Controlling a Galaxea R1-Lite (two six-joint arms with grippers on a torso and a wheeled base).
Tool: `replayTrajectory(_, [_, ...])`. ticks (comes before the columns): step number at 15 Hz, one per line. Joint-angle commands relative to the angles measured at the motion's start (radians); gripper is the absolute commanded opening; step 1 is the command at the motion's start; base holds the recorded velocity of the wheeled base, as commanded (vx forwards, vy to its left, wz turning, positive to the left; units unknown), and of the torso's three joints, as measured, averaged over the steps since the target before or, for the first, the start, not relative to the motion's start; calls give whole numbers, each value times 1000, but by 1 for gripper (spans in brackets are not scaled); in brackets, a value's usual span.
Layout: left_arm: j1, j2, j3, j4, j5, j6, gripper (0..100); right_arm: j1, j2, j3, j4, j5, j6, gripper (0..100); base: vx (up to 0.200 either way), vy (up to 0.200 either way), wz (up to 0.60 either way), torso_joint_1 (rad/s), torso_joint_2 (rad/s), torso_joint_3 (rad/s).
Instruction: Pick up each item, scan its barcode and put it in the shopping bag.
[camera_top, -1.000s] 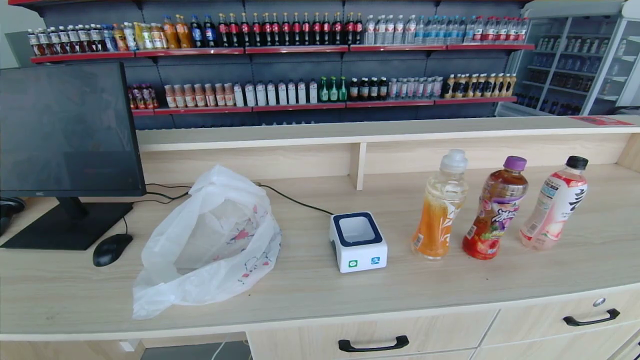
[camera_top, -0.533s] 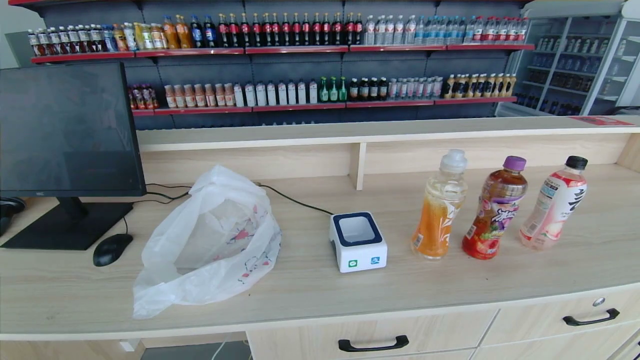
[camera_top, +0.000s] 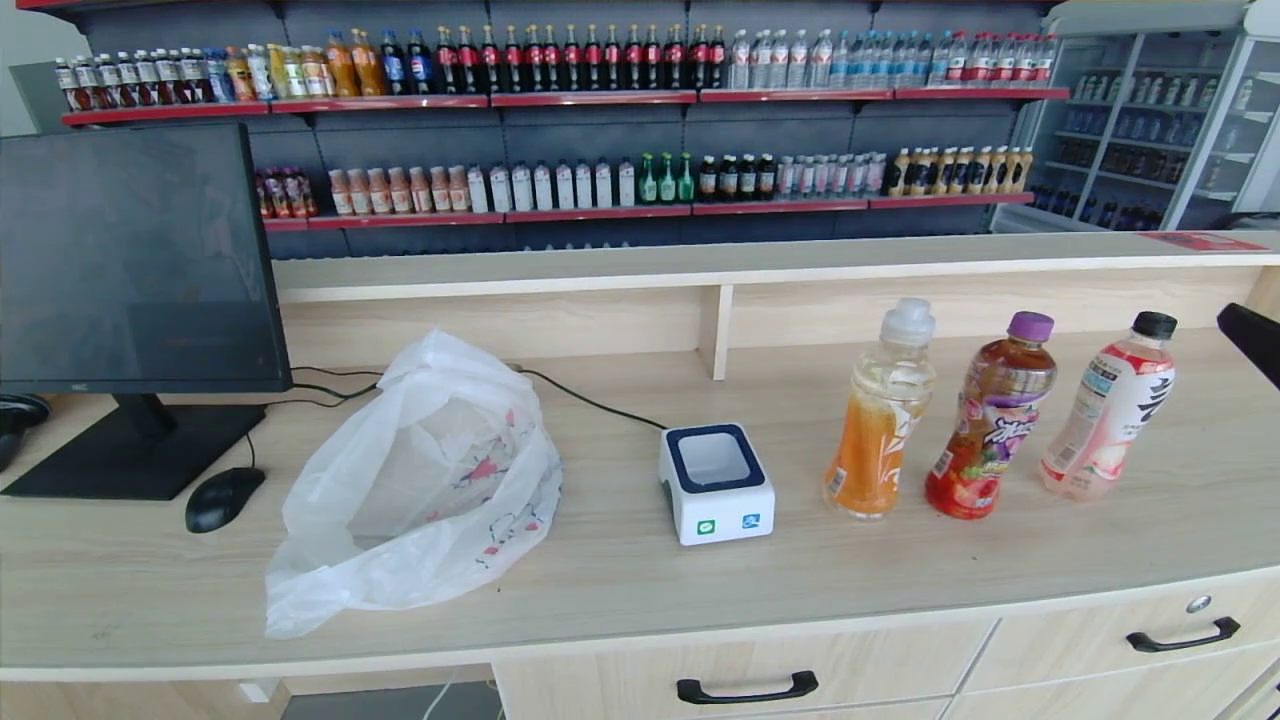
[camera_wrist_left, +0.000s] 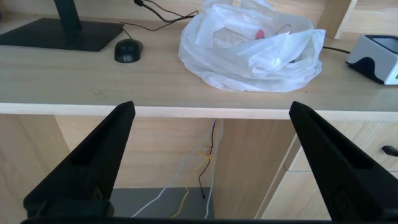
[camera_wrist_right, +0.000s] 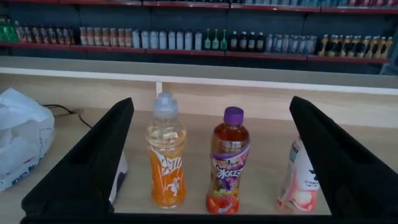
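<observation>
Checkout desk (camera_top: 640, 580), both arms in front of it: your left claw (camera_wrist_left: 211, 106) is held level before the desk's front edge with its two dark fingers spread wide and nothing between them, facing the shopping bag (camera_top: 430, 480). Your right claw (camera_wrist_right: 211, 102) is just as wide open and just as empty, looking across the desk at three drink bottles that none of its fingers touch. The bag, white plastic with a red print, slumps on the left half of the desk with its mouth gaping. Just to its right sits the scanner (camera_top: 716, 483), a small white box with a dark blue rim round its window, and a black cable (camera_top: 590, 402) runs to it from behind the bag. Right of the scanner the bottles stand in a row, near one another but apart: the orange bottle (camera_top: 880, 420) with a pale cap comes first, the red bottle (camera_top: 990, 430) with a purple cap stands in the middle, and the pink bottle (camera_top: 1105, 415) with a black cap is farthest right. At the desk's far left you have a dark monitor (camera_top: 135, 260) on its stand and a black mouse (camera_top: 224, 498) beside it. Drawers with black handles (camera_top: 745, 690) run under the desk's front edge, and shelves (camera_top: 640, 100) packed with drinks line the wall behind.
</observation>
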Motion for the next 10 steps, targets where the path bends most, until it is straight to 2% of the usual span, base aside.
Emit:
replayTrajectory(1, [0,0,-2,0,0,0,100,138,280,-27,-191,1,-28,100,0,0,0,0,0,0])
replayTrajectory(4, [0,0,-2,0,0,0,100,216,428,-23,-427,1,-28,100,0,0,0,0,0,0])
replayTrajectory(10, [0,0,0,1,0,0,100,221,626,-36,-729,-7,-29,100,0,0,0,0,0,0])
